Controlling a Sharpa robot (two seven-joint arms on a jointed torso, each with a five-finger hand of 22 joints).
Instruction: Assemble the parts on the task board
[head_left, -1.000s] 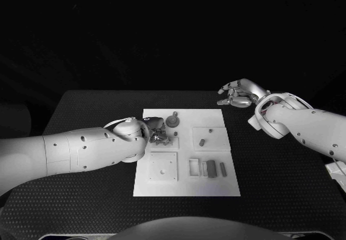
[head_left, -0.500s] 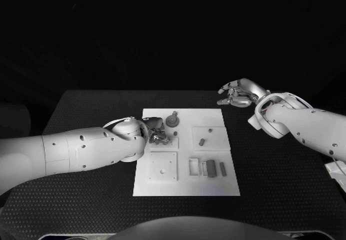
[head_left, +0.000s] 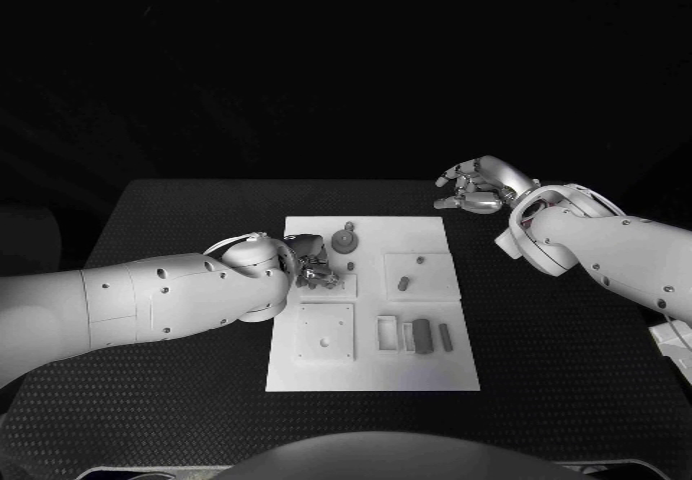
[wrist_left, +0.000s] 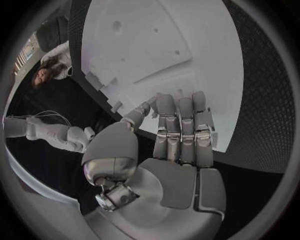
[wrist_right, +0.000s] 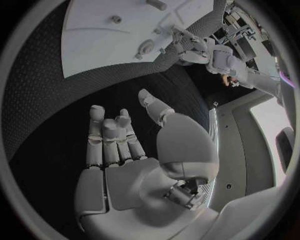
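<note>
The white task board (head_left: 372, 372) lies mid-table. My left hand (head_left: 319, 268) hovers low over its left side, above a square recess, fingers (wrist_left: 181, 120) curled down together with the thumb close by; whatever is under the fingertips is hidden. A round grey part (head_left: 346, 241) sits just behind that hand. Small grey parts (head_left: 405, 283) lie in the right square. Two grey bars (head_left: 423, 337) lie beside a white frame (head_left: 388, 334). My right hand (head_left: 477, 187) hangs over the black table past the board's far right corner, fingers (wrist_right: 109, 132) spread and holding nothing.
A square plate (head_left: 326, 332) with a small round hole sits at the board's near left. Black table (head_left: 562, 340) surrounds the board on all sides. The board's edge (wrist_right: 112, 40) and my left hand (wrist_right: 190, 45) appear in the right wrist view.
My left arm has stayed still over the board. The right hand and the parts have not moved.
</note>
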